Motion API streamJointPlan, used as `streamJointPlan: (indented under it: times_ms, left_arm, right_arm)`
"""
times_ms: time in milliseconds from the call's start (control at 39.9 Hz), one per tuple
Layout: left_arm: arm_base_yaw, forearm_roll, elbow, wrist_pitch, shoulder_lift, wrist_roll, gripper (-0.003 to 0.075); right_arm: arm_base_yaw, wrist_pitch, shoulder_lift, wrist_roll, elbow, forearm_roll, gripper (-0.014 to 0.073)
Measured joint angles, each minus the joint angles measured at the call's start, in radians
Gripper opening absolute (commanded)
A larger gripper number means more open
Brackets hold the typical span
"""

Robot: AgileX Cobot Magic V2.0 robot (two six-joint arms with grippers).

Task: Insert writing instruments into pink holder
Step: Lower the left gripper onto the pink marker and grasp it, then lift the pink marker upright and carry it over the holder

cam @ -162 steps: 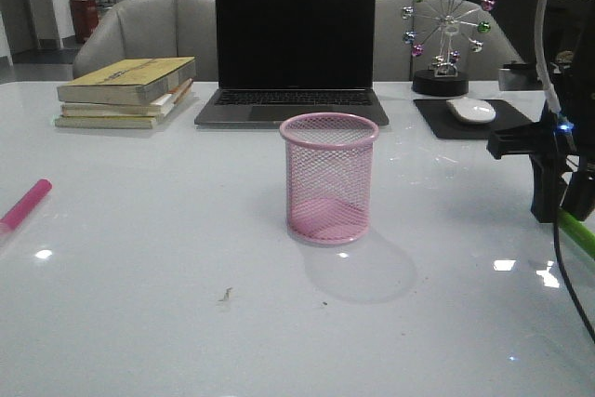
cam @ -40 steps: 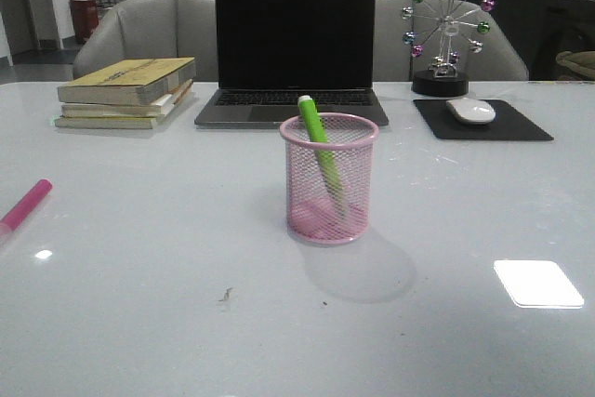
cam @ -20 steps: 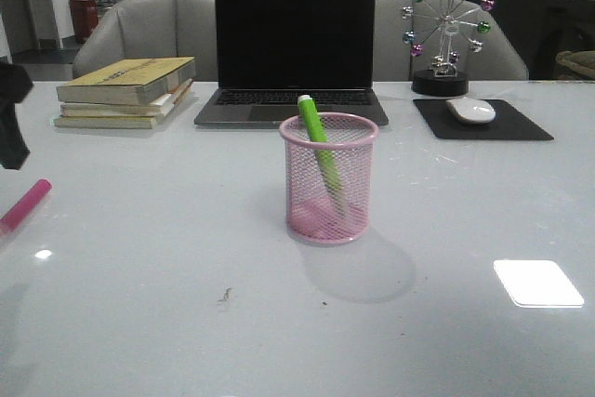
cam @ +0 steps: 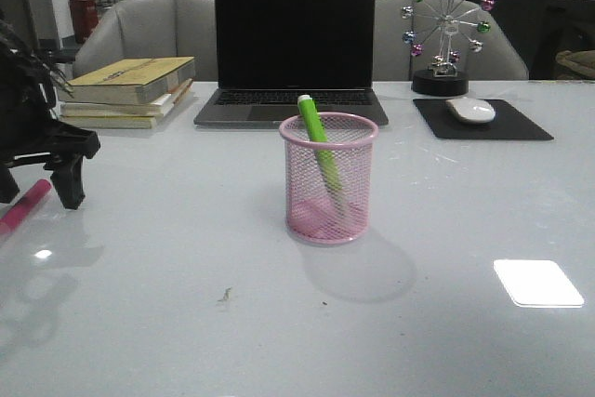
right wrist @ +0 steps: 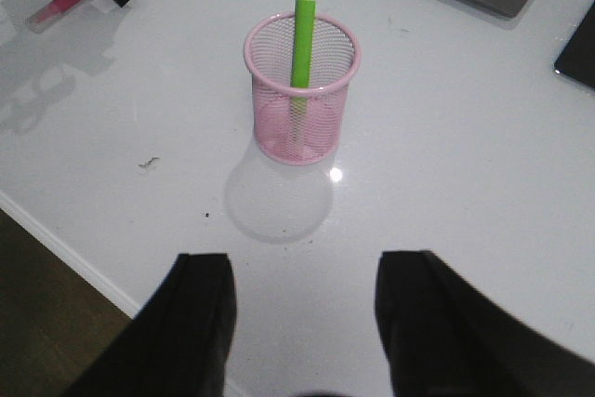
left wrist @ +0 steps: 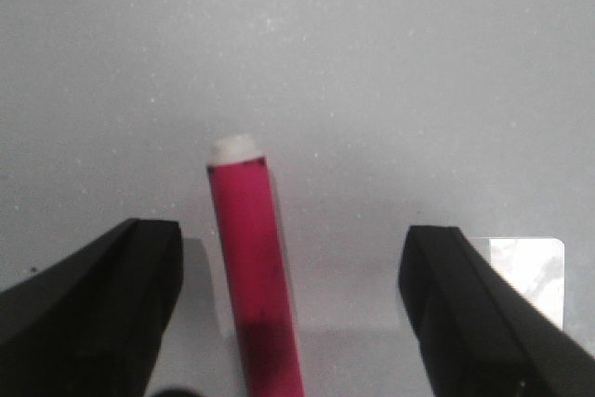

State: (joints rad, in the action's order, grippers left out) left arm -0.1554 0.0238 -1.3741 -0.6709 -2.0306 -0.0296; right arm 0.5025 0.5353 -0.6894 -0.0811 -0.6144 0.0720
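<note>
Magenta marker (cam: 23,206) first, lying flat on the white table (cam: 186,323) at the near left edge, its long axis running from near-left up toward far-right. In the left wrist view its whitish end cap points away from the camera, along the line of the fingers. The left gripper (cam: 37,194) is right over it, fingers spread wide, one each side of the barrel and clear of it on both sides, no contact showing. The marker sits between them, a little off centre.

Moving to mid-table: the pink holder (cam: 330,178) stands upright, and the green marker (cam: 319,151) is already inside it, leaning so its top tips to the far left, its end poking above the rolled rim, its lower end down by the base.

The right gripper (right wrist: 302,323) is out of the front view; its own camera shows it held high on the near side of the holder, well apart from it, fingers wide apart with nothing between them.

At the far side: stacked books (cam: 125,92) on the left, an open laptop (cam: 293,48) behind the holder, then a computer mouse (cam: 472,110) on a black mouse pad (cam: 521,125), and a ferris-wheel ornament (cam: 446,30) beyond it.
</note>
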Motion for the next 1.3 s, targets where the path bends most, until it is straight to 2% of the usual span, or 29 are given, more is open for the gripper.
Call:
streamJointPlan:
  times_ms: [401,728,903,978,1154,1229,1305]
  left_arm:
    - [0.044,-0.065,-0.026,-0.033,-0.016,0.000,0.0379]
    - [0.058,-0.072,-0.028,-0.043,-0.016,0.000,0.0093]
    - [0.048,-0.072,-0.007,-0.010,0.021,0.000,0.0091]
    - [0.027,-0.071,0.035,0.058,0.085,0.000,0.0091]
    - [-0.074,-0.071,0.220,0.338,0.338,0.000,0.0091]
    - [-0.125,-0.071,0.313,0.477,0.426,0.000,0.0091]
    - [-0.199,-0.071,0.403,0.671,0.508,0.000,0.0091]
  right_arm:
    - [0.000,0.000,0.000,0.000,0.000,0.000,0.0461]
    - [0.000,0.000,0.000,0.000,0.000,0.000,0.0461]
    - [0.000,0.000,0.000,0.000,0.000,0.002,0.0461]
    - [0.000,0.000,0.000,0.000,0.000,0.002,0.0461]
    - [0.000,0.000,0.000,0.000,0.000,0.003,0.0461]
    - [0.000,0.000,0.000,0.000,0.000,0.005,0.0461]
    - [0.000,0.000,0.000,0.000,0.000,0.005,0.0461]
